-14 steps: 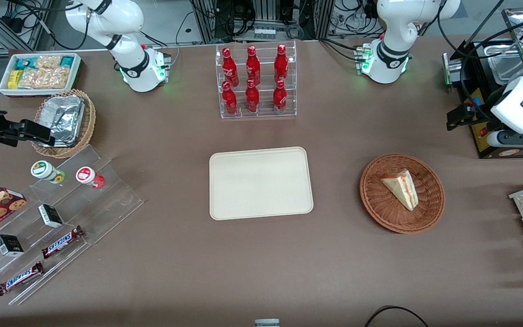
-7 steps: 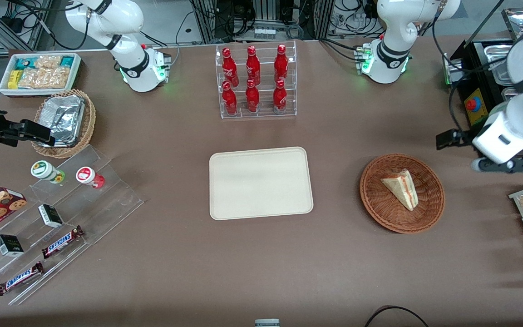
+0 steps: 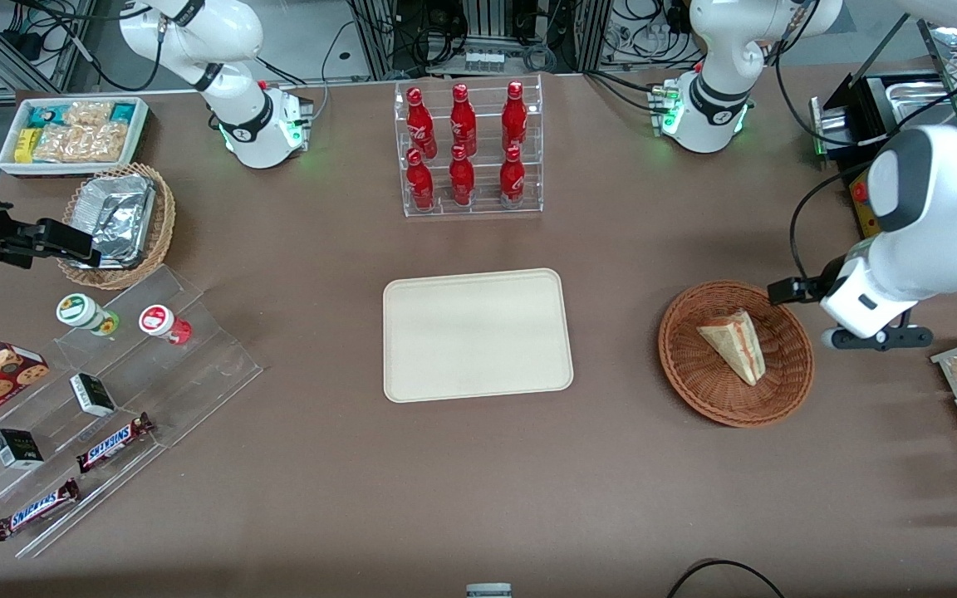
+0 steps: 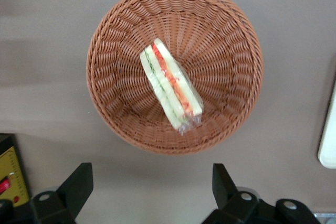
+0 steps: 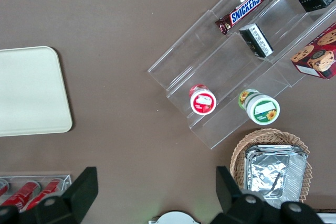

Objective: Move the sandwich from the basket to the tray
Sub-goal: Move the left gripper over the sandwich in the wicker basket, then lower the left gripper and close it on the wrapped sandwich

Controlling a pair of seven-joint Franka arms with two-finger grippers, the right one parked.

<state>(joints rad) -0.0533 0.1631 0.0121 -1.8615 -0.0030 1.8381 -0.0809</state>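
Near the table's working-arm edge, gripper (image 4: pixel 151 192) is hovering with fingers spread wide, beside the basket (image 3: pixel 790 382) where the sandwich (image 3: pixel 734 344) is lying.

wrapped sandwich (image 4: pixel 170 90) lies in wicker basket (image 4: pixel 231 40); beige tray (image 3: pixel 477 334) bare.

The basket (image 3: pixel 736 354) is reddish-brown wicker, its weave running in rings and spokes. The sandwich (image 3: pixel 733 345) in it has pale cream bread with red and green stripes of filling along its edge. The tray (image 3: pixel 477 334) is plain cream-beige. The table (image 3: pixel 478 473) is flat dull brown. The gripper (image 4: pixel 152 195), above the table beside the basket, has black fingers on a white arm. At the tray's 12 o'clock, six bottles (image 3: pixel 463 145) are glossy red with white lettering.
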